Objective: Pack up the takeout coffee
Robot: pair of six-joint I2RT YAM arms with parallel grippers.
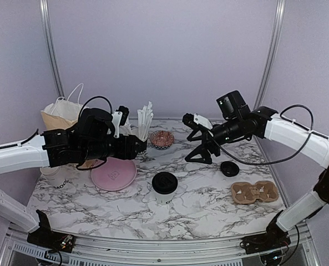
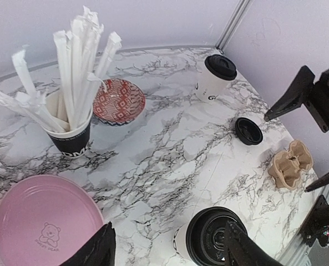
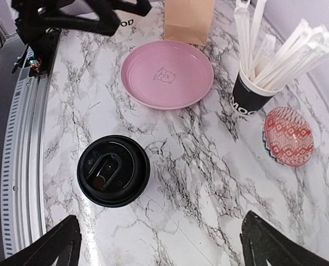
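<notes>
The takeout coffee [image 1: 164,187], a white paper cup with a black lid, stands upright at the middle of the marble table [image 1: 203,213]. My left gripper [image 1: 141,147] hovers above and to the cup's left, open and holding nothing. In the left wrist view the coffee [image 2: 208,238] sits low, partly behind one finger [image 2: 244,246] of the left gripper [image 2: 170,250]. My right gripper [image 1: 191,138] hangs open above the table's back right. Its wrist view shows the coffee [image 3: 113,170] up and left of the empty gap of the right gripper [image 3: 164,246].
A pink plate [image 1: 114,173], a black cup of straws [image 1: 143,124], a patterned bowl [image 1: 162,139] and a paper bag [image 1: 59,116] stand left and back. A loose black lid [image 1: 229,168] and a cardboard cup carrier [image 1: 254,192] lie right. A second lidded cup [image 2: 215,77] stands far back.
</notes>
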